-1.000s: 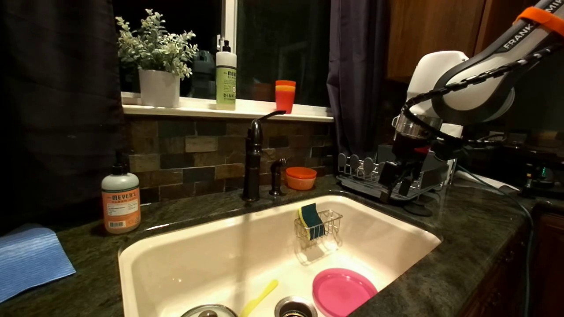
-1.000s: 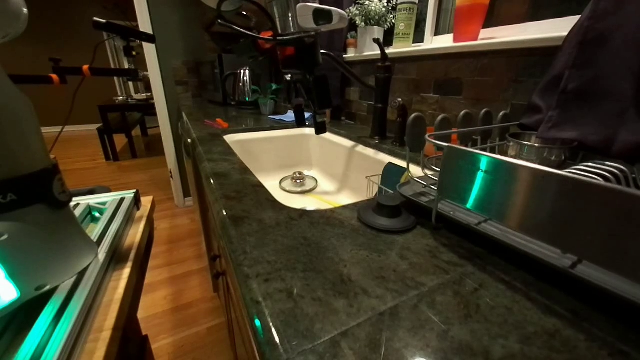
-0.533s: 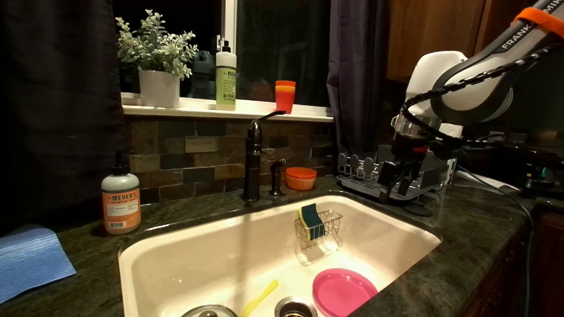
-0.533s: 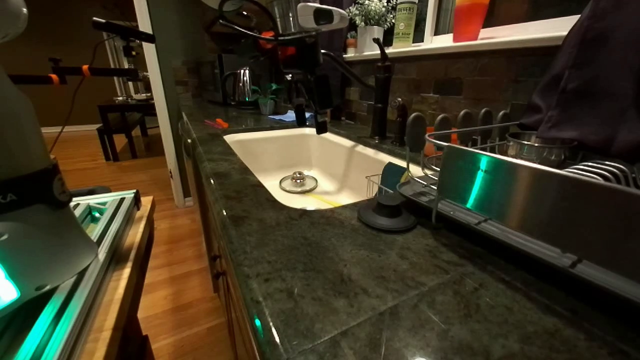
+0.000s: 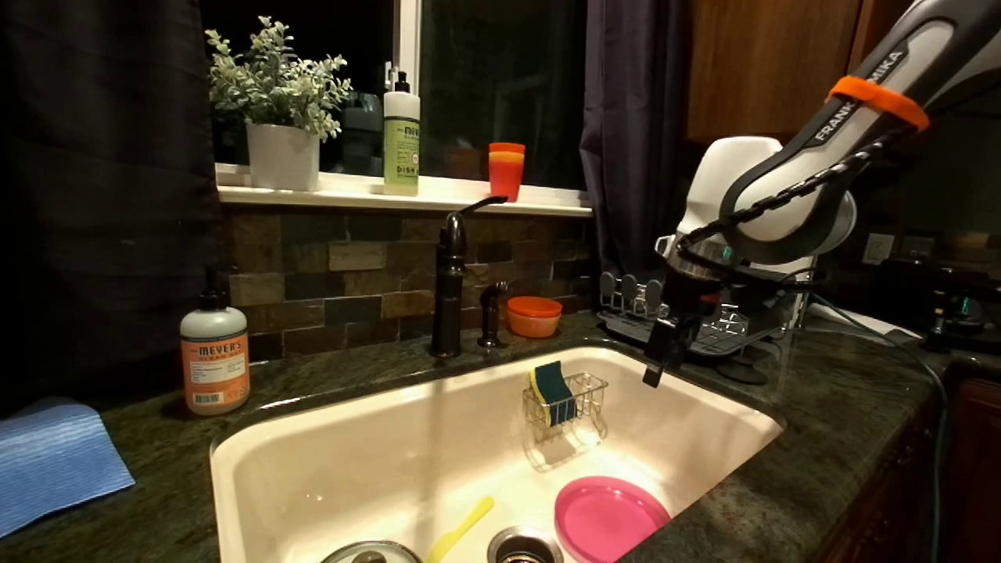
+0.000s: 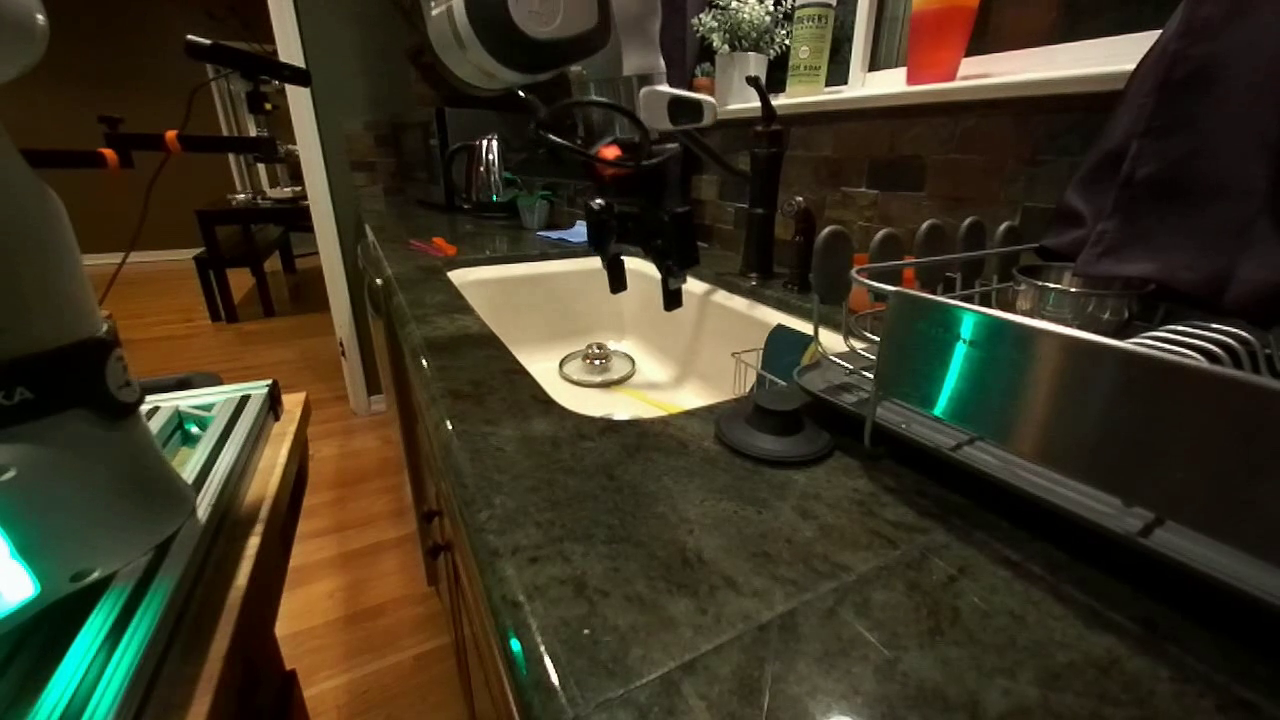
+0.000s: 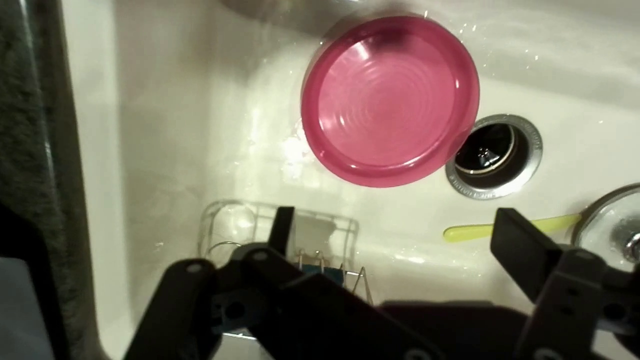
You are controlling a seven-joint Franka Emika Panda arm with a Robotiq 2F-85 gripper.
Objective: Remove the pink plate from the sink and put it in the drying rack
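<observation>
The wrist view takes in all of the pink plate (image 7: 390, 101), lying on the floor of the sink (image 5: 328, 461); in an exterior view the near edge of the table (image 5: 790, 500) hides part of its rim at 4 to 5 o'clock. The glass lid (image 6: 597, 367) runs off the wrist frame but shows whole, knob up, in an exterior view.

Sink contents, wrist view, clock centred on the plate: drain (image 7: 535, 150) at 4 o'clock, plate rim overlapping its edge; yellow utensil (image 7: 467, 232) at 5 o'clock, its far end at the lid, contact unclear. Wire caddy (image 5: 592, 397) between 6 and 7 o'clock, partly behind a jaw, holds a green-and-yellow sponge (image 5: 554, 395).

End effector (image 7: 394, 217): raised over the sink, well apart from the plate, jaws spread wide, holding nothing. In an exterior view it covers part of the drying rack (image 5: 637, 328), which stands on the table at 1 o'clock from the plate. Steel bowl (image 6: 1080, 297) visible past the rack's side panel; inside or behind, cannot tell.

Room, wrist view: white floor runs from the plate to the sink wall at 9 o'clock, table edge beyond. The 4 o'clock side is crowded by drain and lid.
</observation>
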